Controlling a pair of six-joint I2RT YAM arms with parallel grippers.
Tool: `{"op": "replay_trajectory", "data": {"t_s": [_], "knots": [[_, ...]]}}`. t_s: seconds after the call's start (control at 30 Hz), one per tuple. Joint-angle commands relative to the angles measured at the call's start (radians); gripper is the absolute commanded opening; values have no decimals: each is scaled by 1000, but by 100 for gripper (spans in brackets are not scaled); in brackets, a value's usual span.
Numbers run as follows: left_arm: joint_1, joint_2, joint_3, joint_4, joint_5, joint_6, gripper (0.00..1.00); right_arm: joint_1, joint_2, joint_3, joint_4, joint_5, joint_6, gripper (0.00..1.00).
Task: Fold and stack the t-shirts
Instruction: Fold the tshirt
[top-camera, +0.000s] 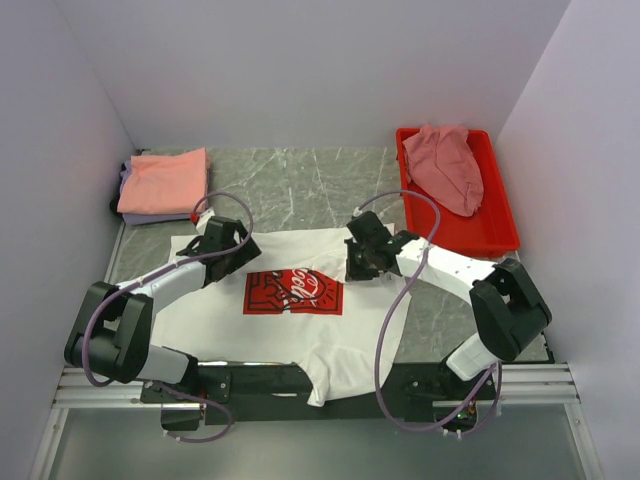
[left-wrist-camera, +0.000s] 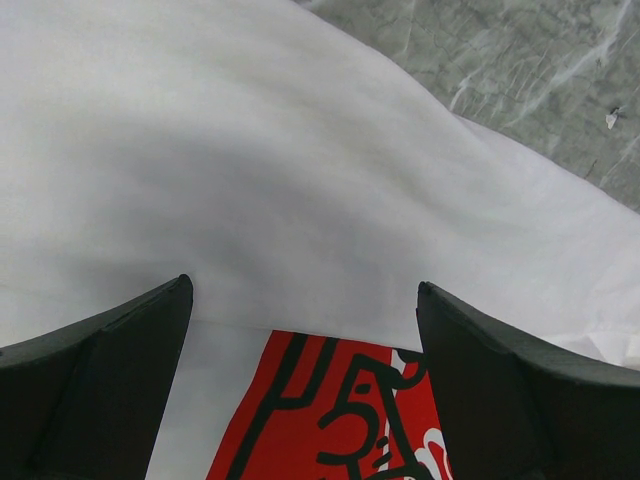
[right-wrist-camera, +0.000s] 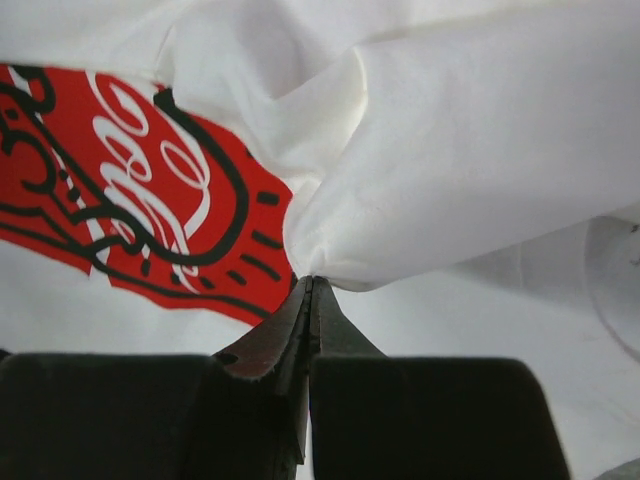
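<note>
The white t-shirt (top-camera: 300, 330) with a red rectangular print (top-camera: 293, 293) lies spread on the table, its far edge folded over toward the print. My left gripper (top-camera: 222, 262) is open just above the folded cloth (left-wrist-camera: 300, 180), its fingers (left-wrist-camera: 100, 390) apart on either side of the print's corner (left-wrist-camera: 330, 420). My right gripper (top-camera: 358, 262) is shut on a pinch of the white t-shirt's edge (right-wrist-camera: 420, 200) beside the print (right-wrist-camera: 130, 210). A folded salmon-orange t-shirt (top-camera: 163, 180) lies on a lavender one (top-camera: 150, 216) at the back left. A dusty-pink t-shirt (top-camera: 447, 165) lies crumpled in the tray.
The red plastic tray (top-camera: 500, 220) stands at the back right by the right wall. Grey marble tabletop (top-camera: 300, 185) shows behind the white shirt. White walls close in on left, back and right. A metal rail (top-camera: 320, 385) runs along the near edge.
</note>
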Motion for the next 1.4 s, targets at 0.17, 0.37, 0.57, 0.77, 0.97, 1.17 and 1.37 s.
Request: {"op": "replay_trajectory", "data": {"t_s": [0.17,0.37,0.57,0.77,0.97,1.17,1.37], "knots": [[5,-30,22,-9,-26,17,99,78,-43,8,-83,-60,87,0],[7,-39,18,-12,-29,17,100,121,-30,17,-126,-110,135,0],[8,-48,17,-18,-38,17,99,184,-1,42,-114,-173,178,0],[8,-56,13,-11,-27,22,100,192,17,98,-173,-131,181,22],[10,-56,22,-26,-29,20,99,192,-26,144,-238,-31,139,52],[10,-70,59,-48,-40,20,99,96,-72,161,-260,81,78,77],[48,-56,96,-54,-60,23,100,-89,2,184,-131,110,-20,83]]}}
